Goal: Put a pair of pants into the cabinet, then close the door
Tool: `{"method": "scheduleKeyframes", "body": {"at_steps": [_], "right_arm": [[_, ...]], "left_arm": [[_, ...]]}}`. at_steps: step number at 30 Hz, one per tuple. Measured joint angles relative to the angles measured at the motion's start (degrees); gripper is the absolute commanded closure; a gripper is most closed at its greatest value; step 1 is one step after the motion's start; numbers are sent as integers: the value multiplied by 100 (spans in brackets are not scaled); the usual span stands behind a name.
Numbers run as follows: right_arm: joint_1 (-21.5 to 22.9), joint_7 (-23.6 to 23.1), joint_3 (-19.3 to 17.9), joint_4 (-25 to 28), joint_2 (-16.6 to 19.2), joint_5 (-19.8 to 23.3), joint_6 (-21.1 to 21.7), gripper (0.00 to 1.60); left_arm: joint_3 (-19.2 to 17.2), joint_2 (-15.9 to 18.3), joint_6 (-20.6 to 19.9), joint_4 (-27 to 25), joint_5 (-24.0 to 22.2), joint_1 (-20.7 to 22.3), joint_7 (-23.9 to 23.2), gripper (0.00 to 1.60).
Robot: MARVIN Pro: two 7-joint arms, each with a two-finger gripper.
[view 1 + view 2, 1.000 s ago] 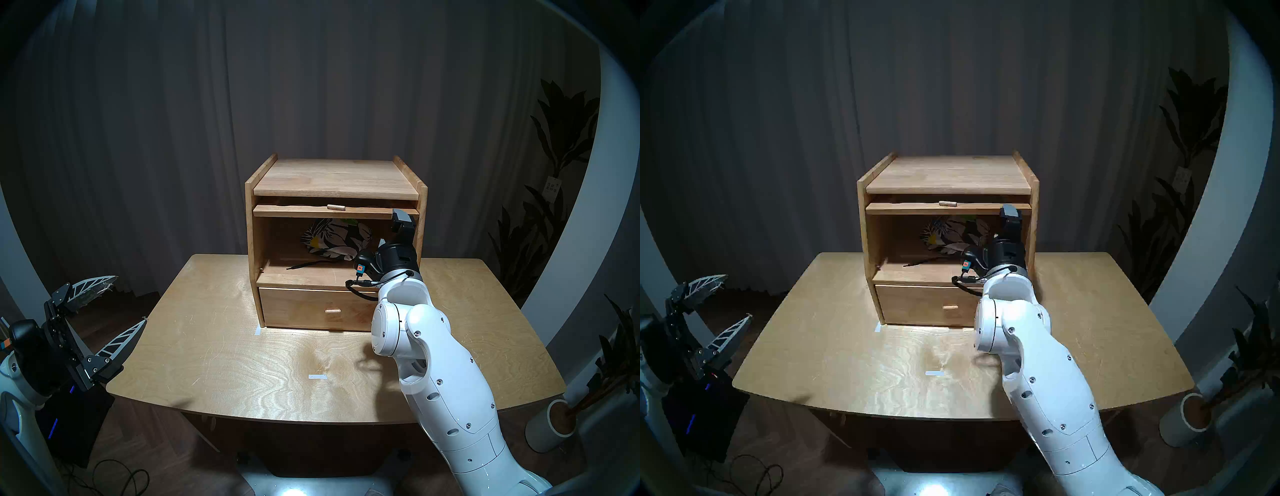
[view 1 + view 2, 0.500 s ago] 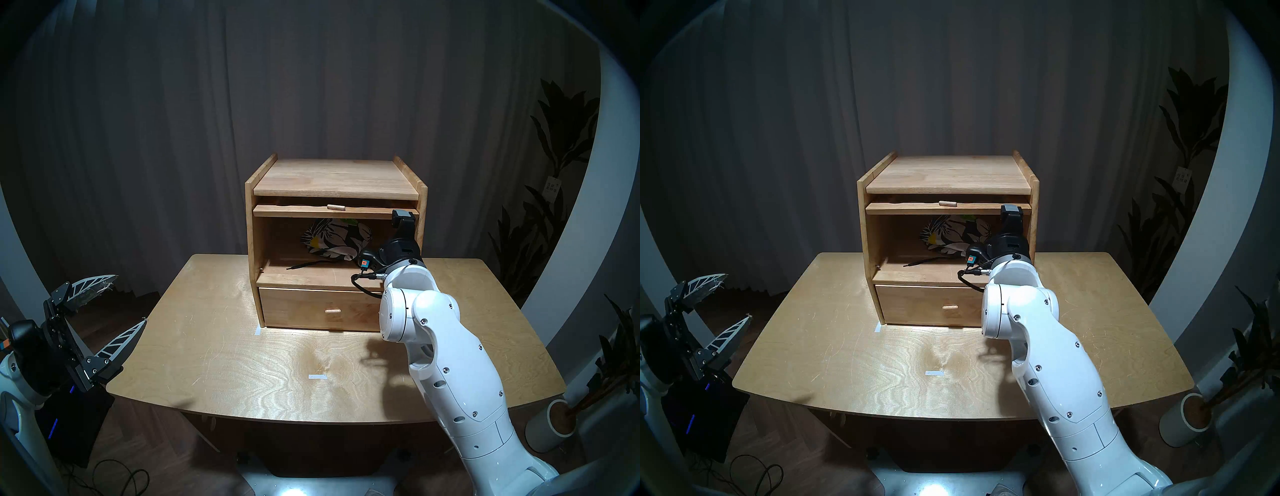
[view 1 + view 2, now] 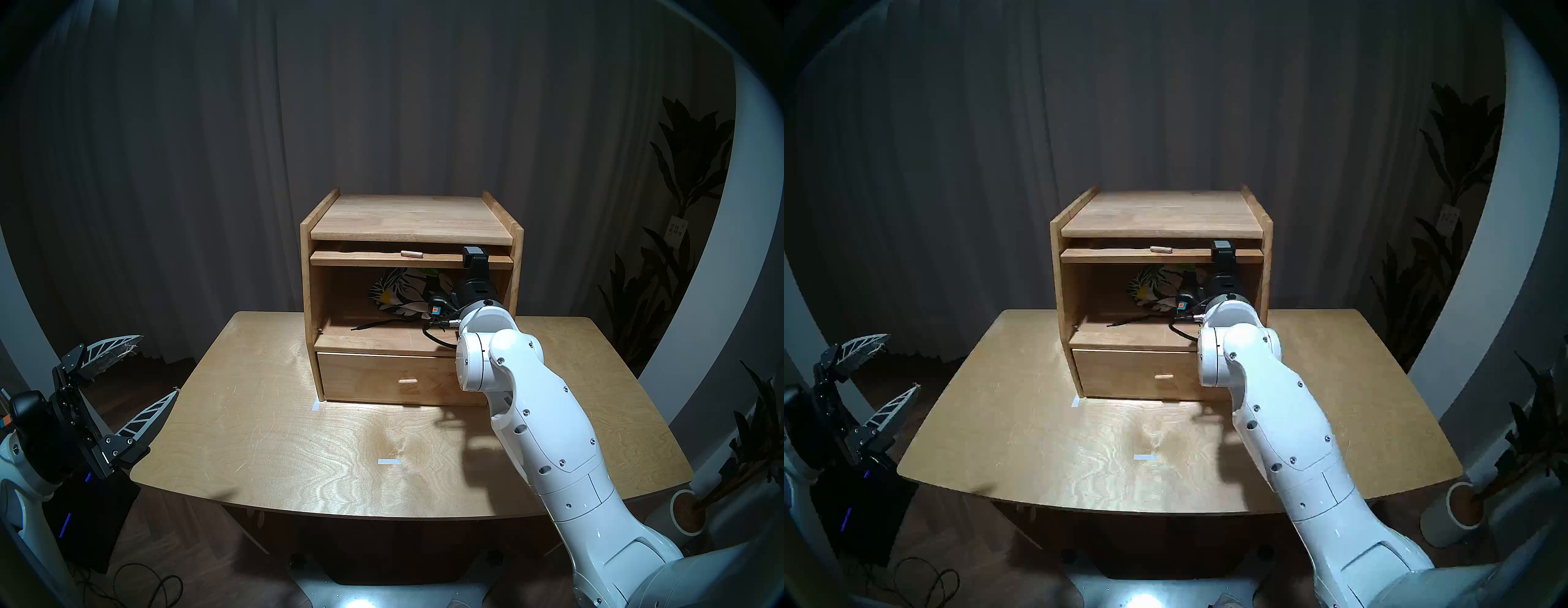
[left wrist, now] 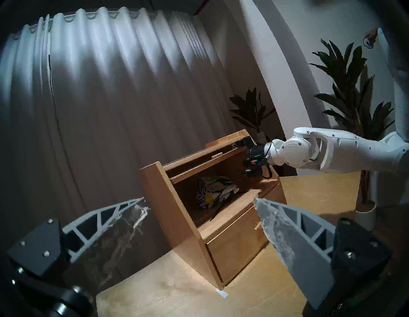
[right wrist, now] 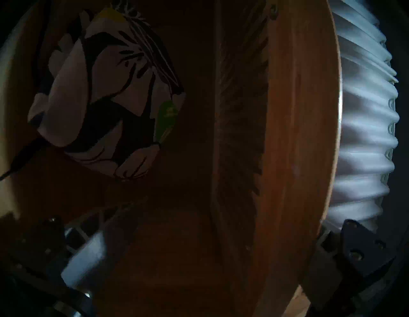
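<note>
The door (image 3: 411, 259), a stiff wooden flap, lies level and tucked under the top of the cabinet (image 3: 410, 220); I judge it light but rigid, best taken by its front edge or small peg handle (image 3: 410, 254), which sits to the left of the right hand (image 5: 199, 261). That hand is spread wide and empty, one finger above the door's edge and one below. The pair of pants (image 3: 409, 293), soft and limp, rests inside, below and left of it, while the left hand (image 3: 146, 373) hangs wide open beyond the worktop (image 3: 297, 446).

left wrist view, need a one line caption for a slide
Floral pants lie inside the open cabinet while the right arm reaches to the raised door.
</note>
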State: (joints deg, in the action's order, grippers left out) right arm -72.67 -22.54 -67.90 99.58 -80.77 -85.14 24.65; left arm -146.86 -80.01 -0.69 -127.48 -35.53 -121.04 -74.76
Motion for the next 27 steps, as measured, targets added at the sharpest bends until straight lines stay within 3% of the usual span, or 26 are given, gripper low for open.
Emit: {"method": "scheduleKeyframes", "body": {"at_steps": [1,2,3,4,8,27], "right_arm": [[38,120,-28,-100,-47,67,-5,0],[52,160,-40,-135,-64,91,-7,45],[70,217,-57,-179,-85,126,-12,148],[80,267,-69,-202,-100,154,-18,160],[155,562,-150,-26,-143,229,-59,160],[-207,663,-326,354,67,575,-66,160]], "left_arm": [[0,0,-2,0,0,1,1,0],[0,0,-3,0,0,1,1,0],[0,-1,-5,0,0,2,1,0],[0,-1,-7,0,0,3,1,0],[-4,-2,-13,2,0,4,2,0],[-4,-3,-16,6,4,14,2,0]]}}
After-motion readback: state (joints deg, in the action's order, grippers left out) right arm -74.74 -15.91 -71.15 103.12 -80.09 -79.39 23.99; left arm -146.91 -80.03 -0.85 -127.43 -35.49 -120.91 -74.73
